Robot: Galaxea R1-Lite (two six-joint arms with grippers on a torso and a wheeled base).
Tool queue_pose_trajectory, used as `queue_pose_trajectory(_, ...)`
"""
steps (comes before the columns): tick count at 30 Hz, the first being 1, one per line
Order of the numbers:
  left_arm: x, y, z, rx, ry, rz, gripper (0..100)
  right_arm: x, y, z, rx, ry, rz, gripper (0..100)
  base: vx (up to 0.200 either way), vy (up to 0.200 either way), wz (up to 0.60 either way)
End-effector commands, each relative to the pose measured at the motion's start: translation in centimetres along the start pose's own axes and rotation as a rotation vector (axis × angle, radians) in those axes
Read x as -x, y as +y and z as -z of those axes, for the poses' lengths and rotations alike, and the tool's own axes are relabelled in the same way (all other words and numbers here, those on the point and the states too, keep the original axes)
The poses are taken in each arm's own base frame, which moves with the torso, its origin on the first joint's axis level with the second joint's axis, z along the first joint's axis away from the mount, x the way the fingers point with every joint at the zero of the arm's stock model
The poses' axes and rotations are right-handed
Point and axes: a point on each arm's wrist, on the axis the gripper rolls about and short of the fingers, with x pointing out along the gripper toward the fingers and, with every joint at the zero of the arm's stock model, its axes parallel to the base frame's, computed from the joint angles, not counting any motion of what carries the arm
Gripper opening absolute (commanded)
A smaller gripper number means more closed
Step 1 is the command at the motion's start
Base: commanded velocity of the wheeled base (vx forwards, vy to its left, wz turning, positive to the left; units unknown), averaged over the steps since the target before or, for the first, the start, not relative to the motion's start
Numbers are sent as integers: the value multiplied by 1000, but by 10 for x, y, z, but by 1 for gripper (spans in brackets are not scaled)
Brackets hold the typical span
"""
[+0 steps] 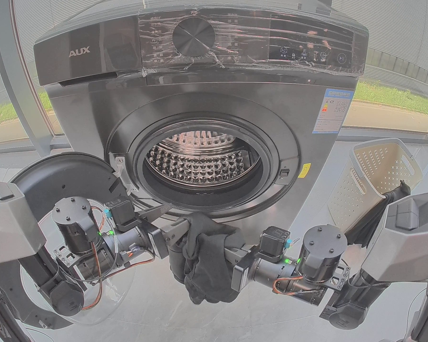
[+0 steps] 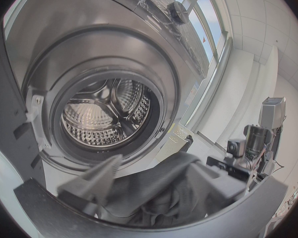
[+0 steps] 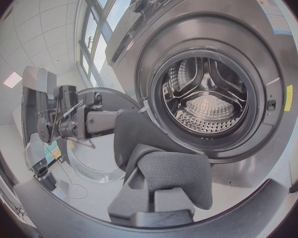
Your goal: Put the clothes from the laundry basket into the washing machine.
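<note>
- Garment (image 1: 207, 257): dark bundle hanging just below and in front of the drum mouth (image 1: 202, 165), not yet past its rim.
- Right claw (image 1: 228, 255): below the drum mouth, a little to its right, clamped on the Garment.
- Left claw (image 1: 169, 220): below the drum mouth, to its left, fingers spread. Cloth draped over one finger, no pinch visible.
- Step in hand, by my read: lift the bundle and push it into the drum.
- Raise both claws together until the hanging tail tops the lower rim of the drum mouth; otherwise a likely snag on the seal.
- Enter through the centre of the drum mouth and let go deep inside, not at the rim, to avoid slide-back.
- Slip the left finger out of the cloth before backing off, or risk dragging the bundle out.
- Keep clear of the door (image 1: 57, 181), swung open left of the drum mouth.
- Basket (image 1: 366, 176) well right of the drum mouth, another dark piece (image 1: 380, 214) over its edge; probably more loads to go.
- Head view: full hang of the bundle plus the Basket, both cut off at the wrists.
- Left wrist view: wide gap between the left fingers (image 2: 96, 177), hard to judge from the head.
- Right wrist view: straight look into the drum, paddles and holed wall plain.
</note>
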Motion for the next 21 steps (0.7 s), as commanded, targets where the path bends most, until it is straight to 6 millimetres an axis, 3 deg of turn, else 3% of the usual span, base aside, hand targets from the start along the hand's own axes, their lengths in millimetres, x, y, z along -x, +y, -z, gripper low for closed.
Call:
queue_pose_trajectory(1, 6, 3, 15, 19, 70, -5, 100, -5, -9, -11, 3, -48, 34, 0, 0, 0, 0)
queue_pose_trajectory(8, 10, 3, 24, 29, 125, 44, 100, -12, -10, -18, 6, -81, 34, 0, 0, 0, 0)
queue_pose_trajectory(13, 15, 2, 34, 18, 172, 48, 100, -15, -21, -21, 6, -102, 87, 0, 0, 0, 0)
queue_pose_trajectory(21, 8, 4, 42, -11, 192, 50, 100, -18, -12, -19, 7, -101, 61, 0, 0, 0, 0)
